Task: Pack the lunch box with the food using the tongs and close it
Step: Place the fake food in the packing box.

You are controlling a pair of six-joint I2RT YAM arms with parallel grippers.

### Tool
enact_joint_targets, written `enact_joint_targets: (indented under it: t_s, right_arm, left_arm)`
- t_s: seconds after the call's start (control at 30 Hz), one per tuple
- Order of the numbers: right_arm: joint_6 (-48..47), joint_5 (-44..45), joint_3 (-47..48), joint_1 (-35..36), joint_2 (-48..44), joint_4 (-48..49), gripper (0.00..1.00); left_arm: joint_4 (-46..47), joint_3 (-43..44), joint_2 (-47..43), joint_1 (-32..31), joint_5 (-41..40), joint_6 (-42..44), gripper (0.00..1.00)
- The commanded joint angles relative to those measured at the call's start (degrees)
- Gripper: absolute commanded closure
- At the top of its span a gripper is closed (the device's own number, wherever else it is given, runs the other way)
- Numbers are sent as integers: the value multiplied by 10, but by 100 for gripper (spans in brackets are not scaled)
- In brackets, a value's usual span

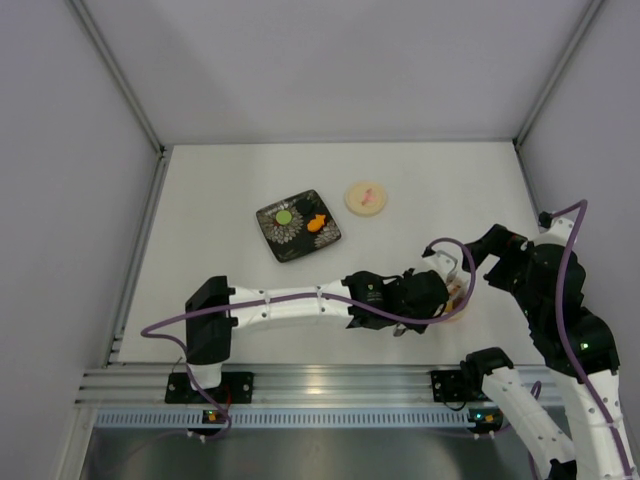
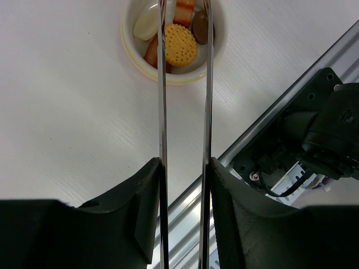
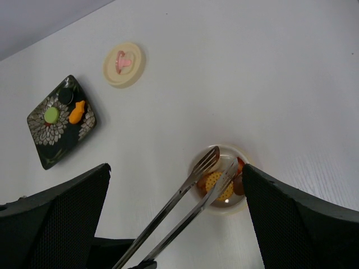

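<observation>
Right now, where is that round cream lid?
From above, the lid lies on the table, just right of the dark plate, apart from it.

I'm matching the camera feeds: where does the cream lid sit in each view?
Top external: lid upper centre, right of the dark plate.
Left wrist: not in it.
Right wrist: lid upper left, up and right of the plate.
Shared landmark: the plate beside it.

White table (image 1: pixel 220 180): dark patterned plate (image 1: pixel 298 225) near centre, cream lid (image 1: pixel 366 197) beside it, open lunch box (image 2: pixel 185 78) toward the near edge, right side.
</observation>
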Motion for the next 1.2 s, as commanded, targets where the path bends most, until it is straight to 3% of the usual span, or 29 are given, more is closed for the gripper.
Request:
enact_joint_targets:
  t_s: [0.0, 0.23, 0.33, 0.57, 0.77, 1.17]
  right_arm:
    - [-10, 7, 29, -8, 6, -16, 0]
    - [-9, 5, 32, -8, 6, -16, 1]
    - [-8, -1, 25, -8, 6, -14, 1]
    - [-4, -10, 12, -8, 4, -4, 1]
    - [-2, -14, 3, -8, 5, 2, 1]
    - [-3, -14, -3, -8, -1, 0, 0]
  left_arm:
    - [23, 26, -32, -1, -33, 5, 57]
    - [-7, -20, -127, 38, -89, 3, 56]
    - [-24, -57, -180, 93, -99, -10, 55]
    - [-41, -169, -269, 289, -73, -12, 53]
    - [-10, -230, -277, 377, -7, -1, 50]
    - [38, -288, -250, 413, 55, 7, 50]
